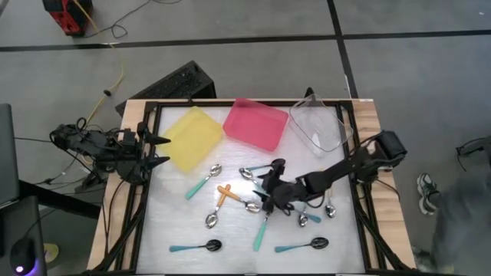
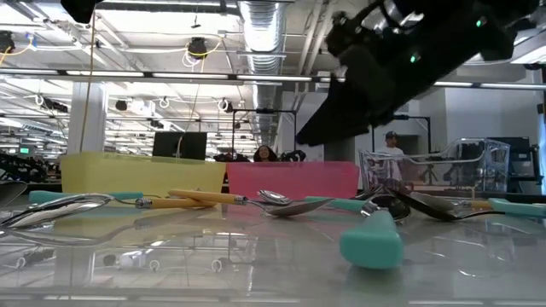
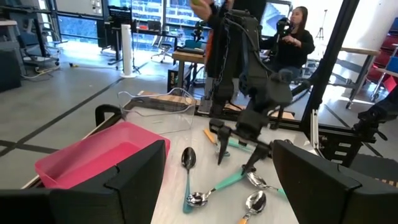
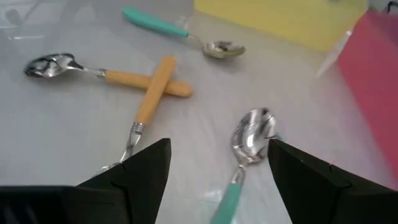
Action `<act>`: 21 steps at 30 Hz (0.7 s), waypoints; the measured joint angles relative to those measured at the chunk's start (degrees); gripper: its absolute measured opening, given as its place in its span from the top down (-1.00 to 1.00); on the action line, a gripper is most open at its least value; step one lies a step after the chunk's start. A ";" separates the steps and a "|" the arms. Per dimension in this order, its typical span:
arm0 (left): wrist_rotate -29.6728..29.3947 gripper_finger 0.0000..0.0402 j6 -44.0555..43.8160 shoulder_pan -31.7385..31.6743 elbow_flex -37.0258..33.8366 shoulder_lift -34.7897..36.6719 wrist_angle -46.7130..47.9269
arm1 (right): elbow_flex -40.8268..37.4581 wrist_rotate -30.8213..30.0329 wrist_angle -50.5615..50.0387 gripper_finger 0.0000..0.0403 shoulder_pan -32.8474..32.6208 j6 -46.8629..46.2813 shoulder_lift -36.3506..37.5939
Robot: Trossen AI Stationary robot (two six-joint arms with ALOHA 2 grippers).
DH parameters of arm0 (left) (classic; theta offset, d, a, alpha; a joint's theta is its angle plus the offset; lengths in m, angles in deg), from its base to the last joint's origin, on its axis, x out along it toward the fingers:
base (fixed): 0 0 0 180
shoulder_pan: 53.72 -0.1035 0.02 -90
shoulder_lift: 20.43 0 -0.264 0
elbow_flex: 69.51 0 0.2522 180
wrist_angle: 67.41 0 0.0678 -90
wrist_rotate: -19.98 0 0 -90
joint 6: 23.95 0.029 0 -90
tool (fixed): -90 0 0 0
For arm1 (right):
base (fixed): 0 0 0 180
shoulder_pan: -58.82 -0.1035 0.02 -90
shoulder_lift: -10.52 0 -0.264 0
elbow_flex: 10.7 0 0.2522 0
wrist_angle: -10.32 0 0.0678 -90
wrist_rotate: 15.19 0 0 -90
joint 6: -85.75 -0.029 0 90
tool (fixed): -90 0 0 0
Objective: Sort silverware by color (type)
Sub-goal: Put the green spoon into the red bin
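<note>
Several spoons lie flat on the white table top. Two orange-handled spoons [image 4: 155,84] lie crossed [image 1: 222,194]. A teal-handled spoon with a silver bowl [image 4: 250,135] lies below my right gripper [image 4: 217,180], its handle running back between the open fingers. In the high view my right gripper [image 1: 267,186] hovers over the table's middle, fingers pointing left and slightly down, apart, touching nothing. Another teal spoon [image 1: 201,182] lies near the yellow tray. My left gripper [image 1: 163,150] waits open at the table's left edge.
Yellow tray [image 1: 192,138], pink tray [image 1: 255,123] and clear tray [image 1: 318,123] stand along the far edge. Two black-bowled teal spoons [image 1: 196,247] [image 1: 303,246] lie near the near edge, and more spoons [image 1: 314,215] lie under the right arm. A person [image 3: 298,31] sits beyond the table.
</note>
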 joint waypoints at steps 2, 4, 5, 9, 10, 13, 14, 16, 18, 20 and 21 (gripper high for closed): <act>-0.01 -0.40 -0.07 0.00 0.00 0.00 0.00 | 0.21 -0.05 -0.42 -0.46 0.25 -1.33 -1.50; 0.01 -0.40 -0.13 0.00 0.00 -0.02 0.20 | 0.64 0.00 0.04 -0.46 0.48 -2.55 -2.75; 0.01 -0.40 -0.15 0.00 0.00 -0.02 0.24 | 0.59 -0.02 -0.50 -0.46 0.66 -2.93 -3.13; 0.01 -0.40 -0.15 0.00 -0.02 -0.02 0.27 | 0.71 0.36 -3.37 -0.46 1.27 -6.25 -3.49; 0.01 -0.40 -0.15 -0.02 -0.02 -0.07 0.29 | 0.71 0.44 -4.16 -0.46 1.44 -7.62 -3.49; 0.04 -0.40 -0.15 -0.02 -0.02 -0.36 0.29 | 0.67 0.59 -6.87 -0.46 1.85 -10.24 -3.49; 0.08 -0.40 -0.15 0.00 -0.02 -0.42 0.38 | 0.68 0.66 -7.18 -0.46 1.96 -10.66 -3.49; 0.02 -0.40 -0.15 -0.02 -0.02 -0.82 0.28 | 0.71 0.68 -8.27 -0.46 2.27 -11.60 -3.49; 0.21 -0.40 -0.15 0.00 -0.02 -1.08 0.41 | 0.68 0.71 -8.53 -0.46 2.54 -12.01 -3.49; 0.36 -0.40 -0.23 0.00 -0.04 -1.58 0.28 | 0.68 0.68 -8.47 -0.46 2.55 -12.01 -3.49; 0.39 -0.40 -0.26 -0.01 -0.04 -1.68 0.26 | 0.68 0.68 -8.48 -0.46 2.55 -11.91 -3.49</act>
